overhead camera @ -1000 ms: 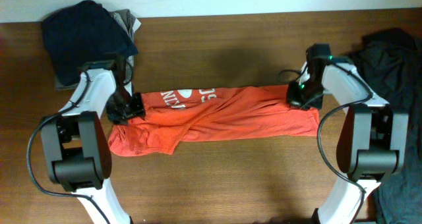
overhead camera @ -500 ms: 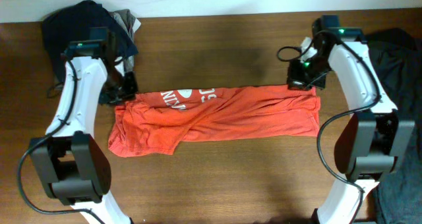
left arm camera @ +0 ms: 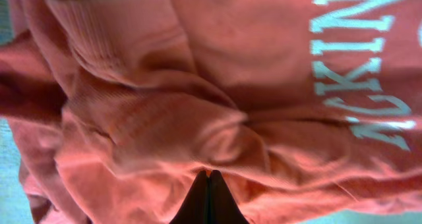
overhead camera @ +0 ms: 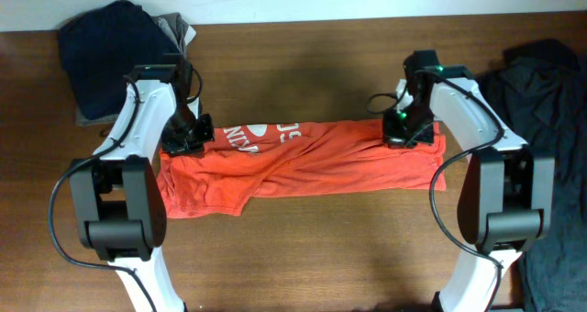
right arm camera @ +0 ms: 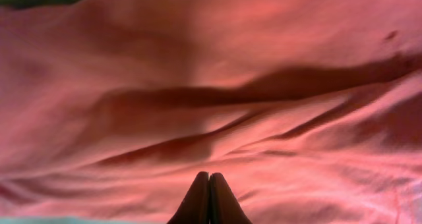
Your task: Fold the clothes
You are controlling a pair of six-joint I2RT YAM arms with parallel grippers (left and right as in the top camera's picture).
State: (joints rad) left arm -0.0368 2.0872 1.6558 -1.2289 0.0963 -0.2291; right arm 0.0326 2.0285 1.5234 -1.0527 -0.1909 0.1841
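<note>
T-shirt [overhead camera: 303,161] mid-table [overhead camera: 303,257], garment pile [overhead camera: 119,50] at far left

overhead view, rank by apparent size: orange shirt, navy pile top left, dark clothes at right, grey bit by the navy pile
1. orange T-shirt, clearly largest.
2 or 3. navy pile and dark clothes: cannot rank, the dark clothes run off the frame edge.
4. grey bit, only a sliver showing.

L tool [overhead camera: 188,139], R tool [overhead camera: 407,132] over tee [overhead camera: 312,165] ends
</note>
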